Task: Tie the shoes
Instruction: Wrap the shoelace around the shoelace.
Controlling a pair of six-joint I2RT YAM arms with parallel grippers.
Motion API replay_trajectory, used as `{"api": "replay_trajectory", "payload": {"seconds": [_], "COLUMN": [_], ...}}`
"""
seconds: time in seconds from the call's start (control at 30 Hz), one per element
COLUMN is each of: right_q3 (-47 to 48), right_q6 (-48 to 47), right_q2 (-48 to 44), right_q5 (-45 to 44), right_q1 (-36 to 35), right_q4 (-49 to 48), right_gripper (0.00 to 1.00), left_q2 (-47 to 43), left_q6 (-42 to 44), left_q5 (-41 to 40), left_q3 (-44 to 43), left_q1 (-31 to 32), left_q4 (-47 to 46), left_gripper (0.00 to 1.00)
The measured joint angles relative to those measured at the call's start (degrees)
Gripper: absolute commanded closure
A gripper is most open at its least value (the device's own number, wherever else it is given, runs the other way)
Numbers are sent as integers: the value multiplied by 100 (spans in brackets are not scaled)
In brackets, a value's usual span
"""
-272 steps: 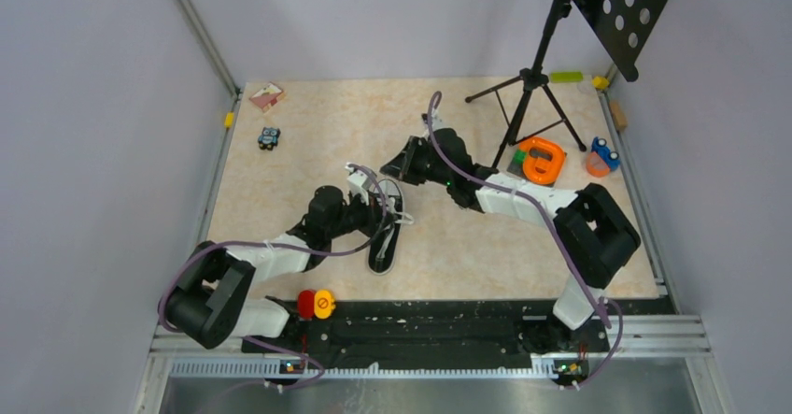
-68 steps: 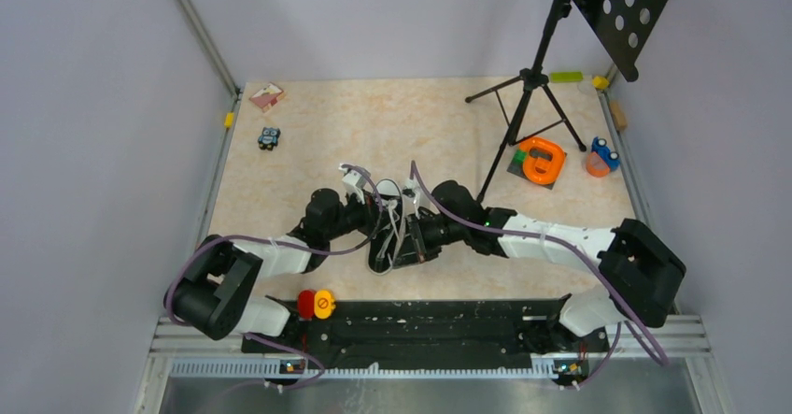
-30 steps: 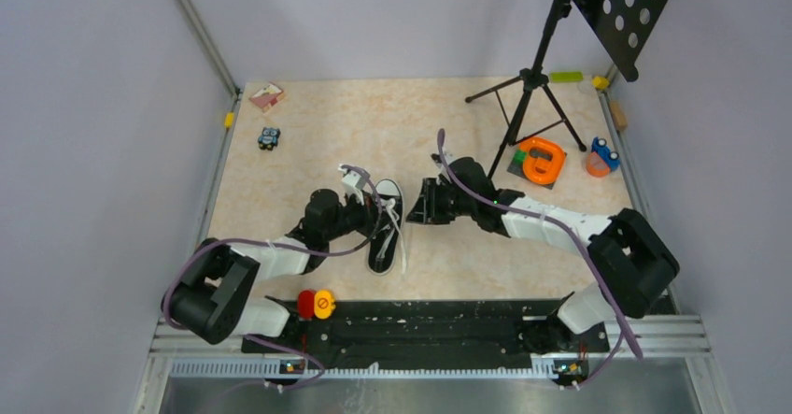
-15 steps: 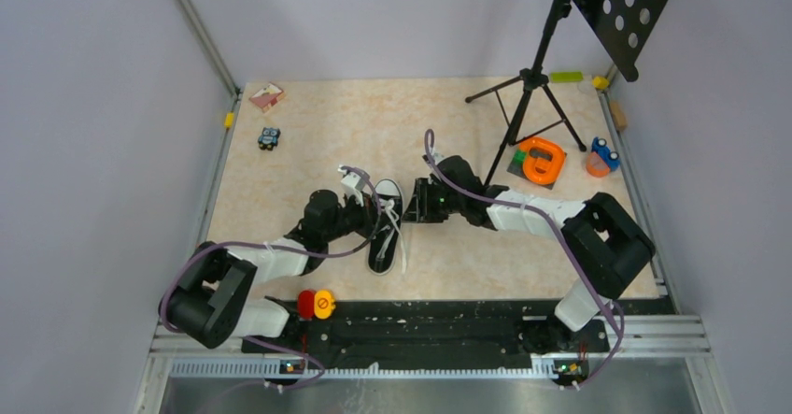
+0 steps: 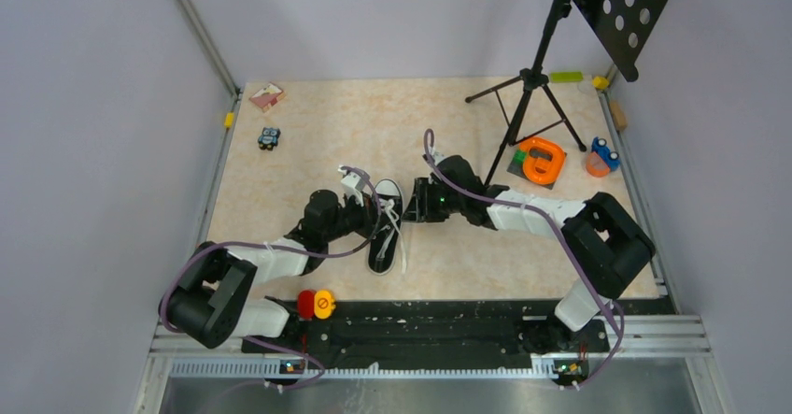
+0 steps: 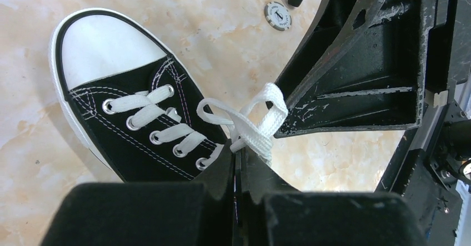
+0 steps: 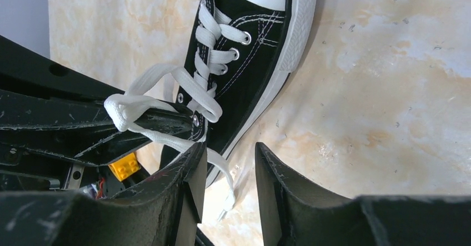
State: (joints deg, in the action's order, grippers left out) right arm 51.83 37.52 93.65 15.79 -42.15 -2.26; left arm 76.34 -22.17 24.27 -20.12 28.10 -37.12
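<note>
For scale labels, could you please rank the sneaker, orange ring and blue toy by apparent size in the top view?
Largest: sneaker.
Then: orange ring.
Smallest: blue toy.
The gaps are clear, with no ties.

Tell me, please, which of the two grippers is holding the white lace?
The left gripper: its jaws are shut on the white lace, whereas the right gripper stands open, holding nothing.
</note>
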Motion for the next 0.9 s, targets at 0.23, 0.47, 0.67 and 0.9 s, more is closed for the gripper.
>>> {"api": "replay_trajectory", "payload": {"seconds": [0.23, 0.47, 0.67, 0.9], "right_q3": [0, 4, 52, 345], "right_q6": [-57, -184, -264, -393], "right_q2": [0, 4, 181, 391], "right_q5": [-15, 101, 396, 492], "right_q1": [70, 114, 114, 107], "right_q4": [-4, -44, -273, -365], "right_gripper": [60, 60, 60, 60], "left_q2": [-103, -221, -260, -273], "left_q6": [90, 131, 127, 129], "left_q5": [-87, -186, -229, -245], "left_q3": [0, 0, 0, 0], "left_q1": [0, 0, 0, 0], "left_q4": [138, 232, 328, 396], "left_gripper": [100, 100, 100, 100]}}
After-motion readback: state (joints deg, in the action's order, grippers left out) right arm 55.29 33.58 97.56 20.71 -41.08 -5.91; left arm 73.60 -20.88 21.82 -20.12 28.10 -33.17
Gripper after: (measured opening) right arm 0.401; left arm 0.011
